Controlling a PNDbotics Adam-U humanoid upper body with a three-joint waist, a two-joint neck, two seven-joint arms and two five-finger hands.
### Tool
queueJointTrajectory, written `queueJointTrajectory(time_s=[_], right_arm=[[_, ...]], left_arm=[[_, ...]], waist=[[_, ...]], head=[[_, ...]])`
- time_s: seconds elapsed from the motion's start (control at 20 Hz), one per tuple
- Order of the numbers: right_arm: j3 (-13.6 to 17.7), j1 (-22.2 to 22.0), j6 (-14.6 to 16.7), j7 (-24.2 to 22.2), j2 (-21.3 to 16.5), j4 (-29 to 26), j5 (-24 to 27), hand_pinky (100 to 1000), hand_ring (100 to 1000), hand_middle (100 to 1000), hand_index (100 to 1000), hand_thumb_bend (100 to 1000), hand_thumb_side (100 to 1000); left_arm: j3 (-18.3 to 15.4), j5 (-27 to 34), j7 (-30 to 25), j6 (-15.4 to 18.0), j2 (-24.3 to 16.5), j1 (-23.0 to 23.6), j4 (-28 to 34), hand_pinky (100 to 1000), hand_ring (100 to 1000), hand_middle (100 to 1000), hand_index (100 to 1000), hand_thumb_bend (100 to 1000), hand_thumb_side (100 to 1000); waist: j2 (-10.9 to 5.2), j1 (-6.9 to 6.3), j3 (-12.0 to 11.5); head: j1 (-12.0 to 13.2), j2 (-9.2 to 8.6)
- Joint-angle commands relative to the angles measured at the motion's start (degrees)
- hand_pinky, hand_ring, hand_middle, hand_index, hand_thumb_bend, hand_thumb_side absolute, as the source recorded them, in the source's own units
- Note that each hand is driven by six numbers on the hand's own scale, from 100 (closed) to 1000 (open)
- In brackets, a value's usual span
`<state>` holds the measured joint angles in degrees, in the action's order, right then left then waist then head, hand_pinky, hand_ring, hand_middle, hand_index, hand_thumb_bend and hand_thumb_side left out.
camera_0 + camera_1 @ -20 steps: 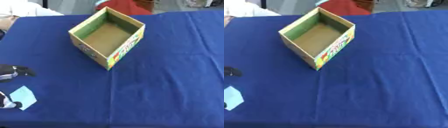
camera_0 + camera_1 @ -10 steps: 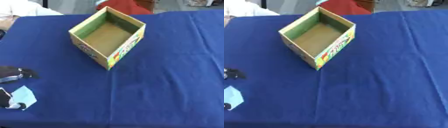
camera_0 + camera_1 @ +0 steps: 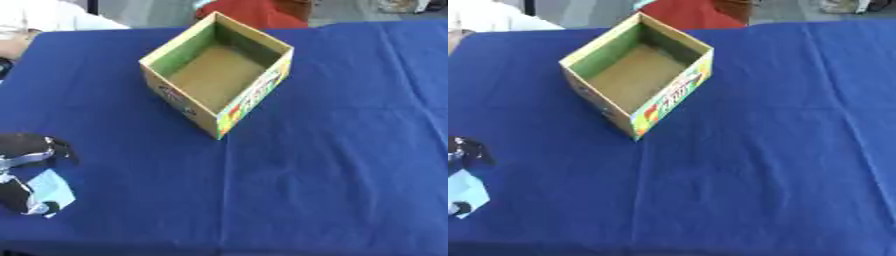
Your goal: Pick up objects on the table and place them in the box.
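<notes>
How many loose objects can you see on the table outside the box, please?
1: a pale blue object near the table's front left edge, under the left hand. The box looks empty. More may lie hidden beneath the hand or out of view.

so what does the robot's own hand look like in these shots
Only the left hand shows, at the lower left edge of both eye views. It is mostly black, with a silver or pale grey band across it and dark rounded finger parts. No cables or markings can be made out. The right hand is out of view.
</notes>
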<state>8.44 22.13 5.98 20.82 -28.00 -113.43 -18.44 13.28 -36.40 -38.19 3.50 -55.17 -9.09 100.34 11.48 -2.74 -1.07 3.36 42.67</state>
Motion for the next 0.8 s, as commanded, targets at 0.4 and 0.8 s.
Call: queueJointTrajectory(time_s=[0.4, 0.8], right_arm=[[0.5, 0.3, -0.1, 0.0, -0.8, -1.2, 0.4, 681, 704, 833, 782, 100, 1000], [0.6, 0.3, 0.0, 0.1, -1.1, -1.2, 0.3, 683, 705, 832, 783, 100, 1000]], left_arm=[[-0.7, 1.3, 0.5, -1.0, -1.4, -0.7, 0.1, 432, 499, 558, 641, 293, 191], [-3.7, 0.2, 1.3, -2.2, -2.9, -2.1, 2.8, 438, 500, 568, 649, 253, 180]], waist=[[-0.75, -0.11, 0.0], [-1.06, -0.24, -0.2]], head=[[-0.1, -0.16], [-0.7, -0.15]])
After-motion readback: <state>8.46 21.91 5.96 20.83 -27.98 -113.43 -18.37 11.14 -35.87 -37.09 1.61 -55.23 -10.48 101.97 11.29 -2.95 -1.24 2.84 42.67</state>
